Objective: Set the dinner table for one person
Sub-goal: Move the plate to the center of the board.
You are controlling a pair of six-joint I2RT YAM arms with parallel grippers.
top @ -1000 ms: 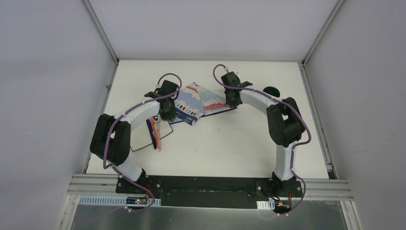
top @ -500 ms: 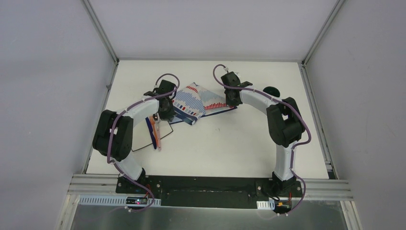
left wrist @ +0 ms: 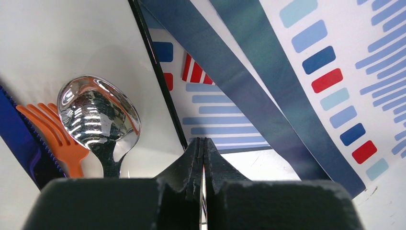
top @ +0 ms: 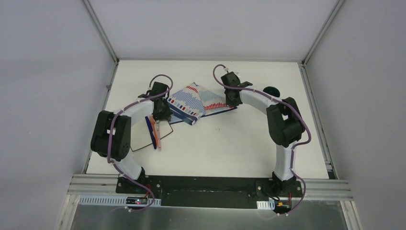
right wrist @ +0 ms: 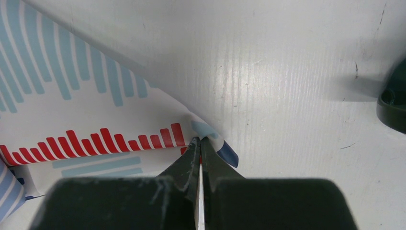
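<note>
The striped red-blue-white cloth [top: 194, 101] lies crumpled at the middle of the dinner table [top: 230, 143]. My left gripper [top: 161, 112] is shut just over the cloth's left lower edge [left wrist: 225, 134], its tips [left wrist: 201, 140] beside the black rim of the white square plate [left wrist: 72, 43]. My right gripper [top: 233, 101] is shut on the cloth's right corner [right wrist: 210, 132]. On the plate [top: 139, 143] lie a shiny spoon [left wrist: 98, 115], an orange fork [left wrist: 52, 127] and a blue knife [left wrist: 19, 143].
A dark round object [top: 271, 89] stands at the back right, just behind the right arm, and its edge [right wrist: 395, 103] shows in the right wrist view. Grey rails edge the table [top: 103, 103]. White walls close in on both sides.
My left gripper has shifted left toward the plate, uncovering more of the cloth's left part. The right arm has held still.
</note>
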